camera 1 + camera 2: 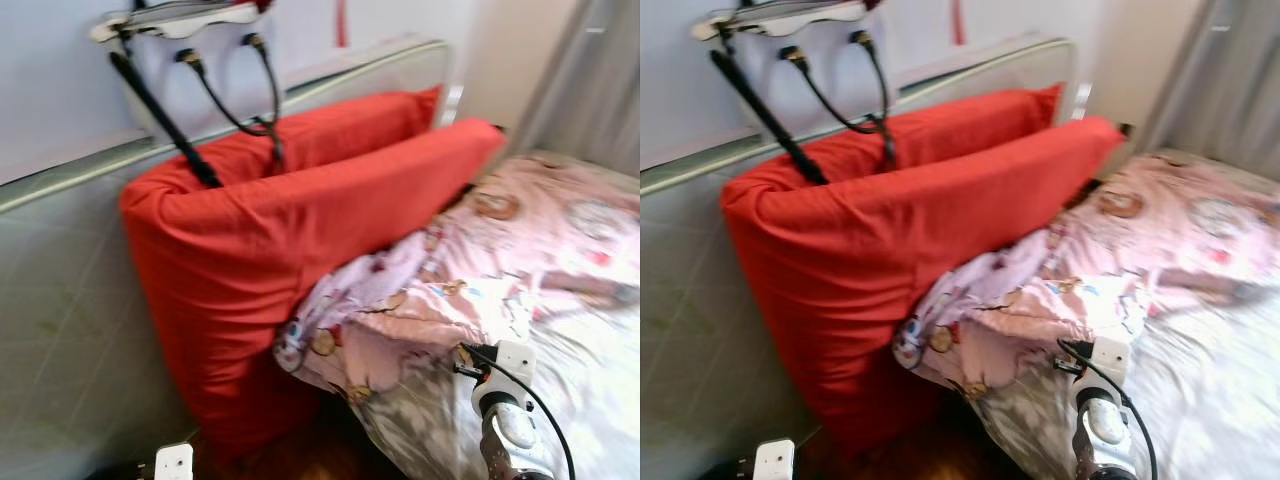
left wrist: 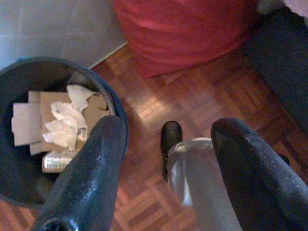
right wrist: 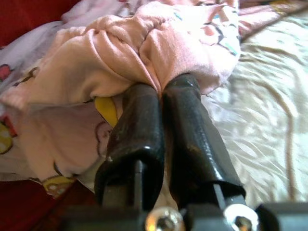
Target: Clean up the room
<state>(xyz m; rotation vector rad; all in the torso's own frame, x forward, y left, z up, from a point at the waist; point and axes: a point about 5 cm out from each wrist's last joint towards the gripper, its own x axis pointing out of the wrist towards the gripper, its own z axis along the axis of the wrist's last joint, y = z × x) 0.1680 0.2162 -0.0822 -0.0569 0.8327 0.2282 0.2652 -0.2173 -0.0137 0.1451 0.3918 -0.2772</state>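
My left gripper (image 2: 163, 159) is open above the parquet floor. Nothing sits between its fingers. Beside it stands a dark bin (image 2: 120, 125) holding cardboard, crumpled paper and a can. My right gripper (image 3: 161, 86) is shut, its tips pinched into a bunched fold of the pink cartoon-print blanket (image 3: 159, 38). That blanket (image 1: 480, 270) lies rumpled across the bed, and my right wrist (image 1: 505, 400) is at its edge.
One big red cushion (image 1: 280, 250), folded over, leans against the headboard (image 1: 60, 180) by the wall. A handbag (image 1: 180, 20) hangs over it with black straps. The pale bedsheet (image 1: 600, 380) spreads to the right, and a grey curtain (image 1: 590, 80) hangs beyond.
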